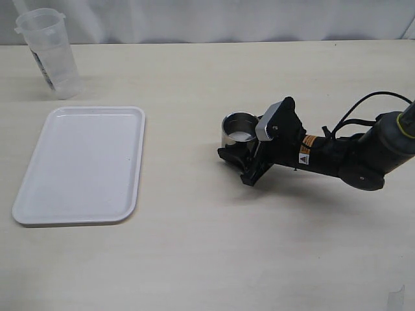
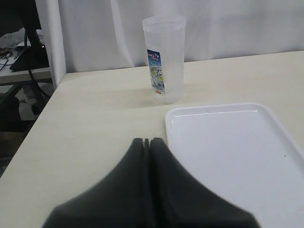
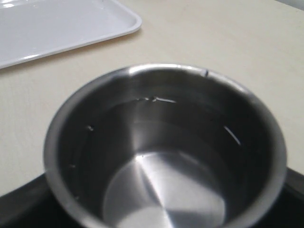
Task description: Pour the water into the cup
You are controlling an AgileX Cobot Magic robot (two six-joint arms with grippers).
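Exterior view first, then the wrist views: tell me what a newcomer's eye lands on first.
The steel cup stands right of the middle of the table, with the black right gripper lying low at its base; its shiny inside fills the right wrist view. Next comes the big white tray on the left, then the translucent beaker standing upright beyond it at the far left corner.

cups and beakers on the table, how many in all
2: the cup right of centre, at the right tool, and the beaker in the far left corner, beyond the tray. None looks hidden.
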